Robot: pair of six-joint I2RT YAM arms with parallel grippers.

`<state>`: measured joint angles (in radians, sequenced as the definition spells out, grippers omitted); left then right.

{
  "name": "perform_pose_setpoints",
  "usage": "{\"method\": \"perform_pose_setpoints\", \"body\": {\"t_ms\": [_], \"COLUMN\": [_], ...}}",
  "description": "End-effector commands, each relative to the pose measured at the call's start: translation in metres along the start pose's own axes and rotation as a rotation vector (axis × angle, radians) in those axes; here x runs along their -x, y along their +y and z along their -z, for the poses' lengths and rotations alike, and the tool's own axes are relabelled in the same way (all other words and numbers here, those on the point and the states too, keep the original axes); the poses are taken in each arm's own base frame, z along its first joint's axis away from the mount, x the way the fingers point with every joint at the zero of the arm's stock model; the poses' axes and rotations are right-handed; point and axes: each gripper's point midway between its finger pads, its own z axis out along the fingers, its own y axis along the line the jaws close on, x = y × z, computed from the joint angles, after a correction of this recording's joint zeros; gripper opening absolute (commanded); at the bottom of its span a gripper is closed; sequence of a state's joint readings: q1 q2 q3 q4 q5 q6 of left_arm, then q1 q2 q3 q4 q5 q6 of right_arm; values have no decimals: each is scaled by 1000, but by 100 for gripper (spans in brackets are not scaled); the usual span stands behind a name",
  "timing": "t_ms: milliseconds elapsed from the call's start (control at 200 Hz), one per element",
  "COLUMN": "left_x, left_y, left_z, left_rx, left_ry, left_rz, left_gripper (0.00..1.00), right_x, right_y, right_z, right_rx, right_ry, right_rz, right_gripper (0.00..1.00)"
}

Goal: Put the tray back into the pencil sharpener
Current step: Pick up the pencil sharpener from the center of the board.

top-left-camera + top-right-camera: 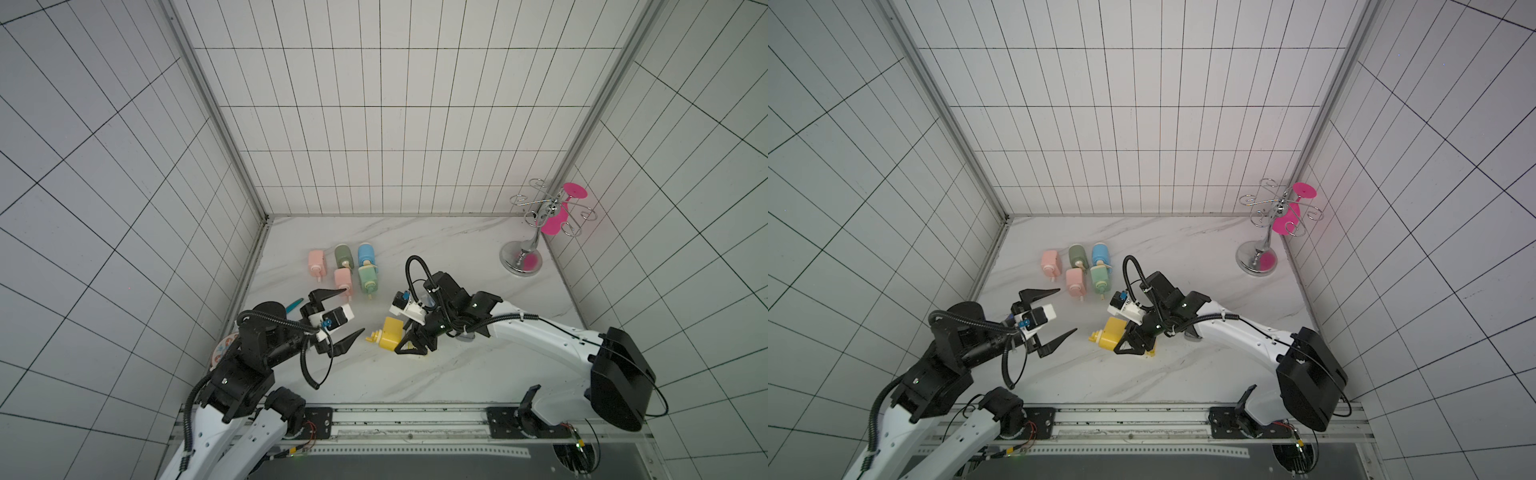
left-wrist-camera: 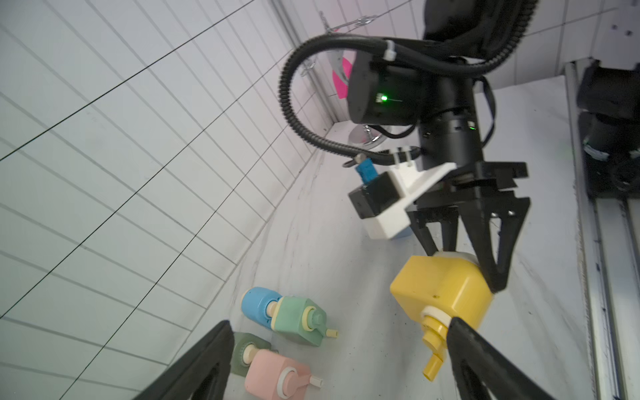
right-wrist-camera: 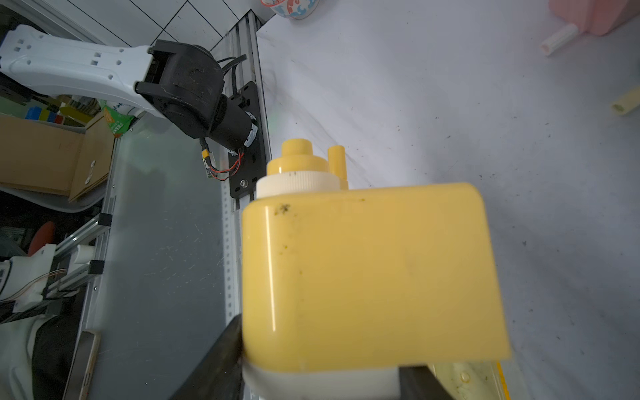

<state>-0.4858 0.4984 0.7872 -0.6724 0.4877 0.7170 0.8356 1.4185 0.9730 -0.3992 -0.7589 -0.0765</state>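
The yellow pencil sharpener (image 1: pixel 392 332) (image 1: pixel 1112 332) is held on its side above the marble table, crank pointing towards the left arm. My right gripper (image 1: pixel 409 345) (image 3: pixel 322 367) is shut on its white end, one black finger on each side, as the left wrist view also shows (image 2: pixel 465 270). A translucent yellowish tray (image 3: pixel 464 377) (image 1: pixel 1150 354) lies on the table just beside that gripper, mostly hidden by it. My left gripper (image 1: pixel 354 311) (image 1: pixel 1067 311) (image 2: pixel 339 322) stands wide open a little way from the crank (image 2: pixel 433 353), holding nothing.
Several other sharpeners (pink (image 1: pixel 316 262), dark green (image 1: pixel 343 255), blue (image 1: pixel 366 253), mint (image 1: pixel 368 279)) lie grouped behind the grippers. A chrome glass rack (image 1: pixel 521 262) with a pink glass (image 1: pixel 557 220) stands at the back right. A teal pen (image 1: pixel 295 304) and a patterned bowl (image 1: pixel 222 347) lie near the left wall.
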Motion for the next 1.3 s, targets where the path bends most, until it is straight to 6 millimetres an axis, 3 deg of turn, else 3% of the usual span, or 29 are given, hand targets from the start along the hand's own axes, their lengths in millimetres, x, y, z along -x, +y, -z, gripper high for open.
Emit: {"method": "perform_pose_setpoints", "body": {"t_ms": [0,155,365,555,760,970,1294], "left_x": [-8,-12,-24,-31,-45,-62,-67], "left_y": [-44,-64,-91,-86,-87,-93,-90], "left_z": [-2,-13,-44,-70,-86,-94,-98], "left_rx": [-190,-238,-269,-204,-233,-277,-261], "left_ry": [-26,-45,-10,24,100,169,188], "left_rz": [-155,-254,-415,-463,-487,-503,-526], "left_gripper": [97,98,98,98,97,81,51], "right_x": [25,27,30,29,30,29,26], "right_y": [19,22,26,28,31,33,37], "right_z": [15,15,11,9,7,4,-1], "right_rx": [67,93,146,168,185,196,220], "right_ry": [-40,-39,-27,-20,-16,-6,24], "right_rz": [-25,-55,-90,-100,-98,-97,-94], "right_gripper": [30,29,29,29,29,30,30]}}
